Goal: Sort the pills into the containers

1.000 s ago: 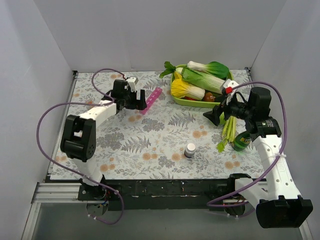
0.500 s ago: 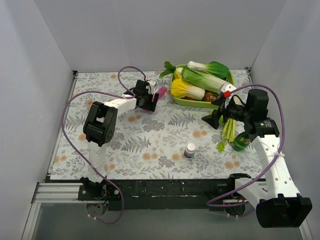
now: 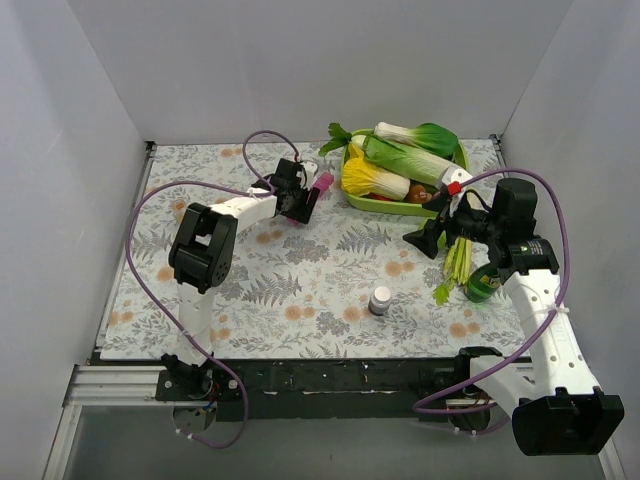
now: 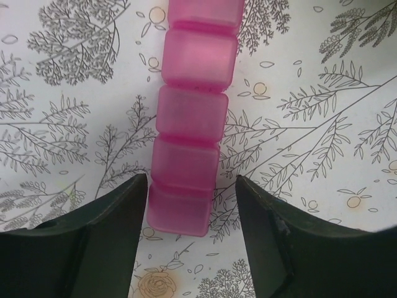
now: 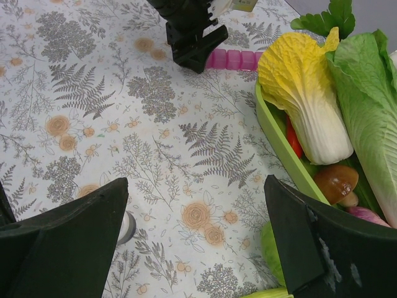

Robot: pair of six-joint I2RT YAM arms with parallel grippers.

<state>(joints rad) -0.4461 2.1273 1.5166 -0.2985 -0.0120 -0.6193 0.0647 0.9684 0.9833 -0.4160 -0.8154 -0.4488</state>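
Observation:
The containers are a translucent pink pill-organizer strip [image 4: 192,118] lying flat on the floral cloth, its lids shut. My left gripper [image 4: 192,217] is open, its two dark fingers either side of the strip's near end. In the top view the left gripper [image 3: 303,200] covers most of the strip [image 3: 323,182], at the far middle of the table. The right wrist view shows the strip [image 5: 236,59] beside the left gripper [image 5: 192,43]. My right gripper [image 3: 428,235] is open and empty above the cloth [image 5: 195,230]. No loose pills show.
A small white-capped bottle [image 3: 380,299] stands near the front centre; its edge shows in the right wrist view [image 5: 127,226]. A green tray [image 3: 400,207] of vegetables sits at the back right. Green stalks [image 3: 458,262] and a green round thing [image 3: 485,285] lie under my right arm.
My left arm has swung right and stretched out, bringing its open gripper over the pink strip. My right gripper has shifted only slightly. The strip has not visibly moved.

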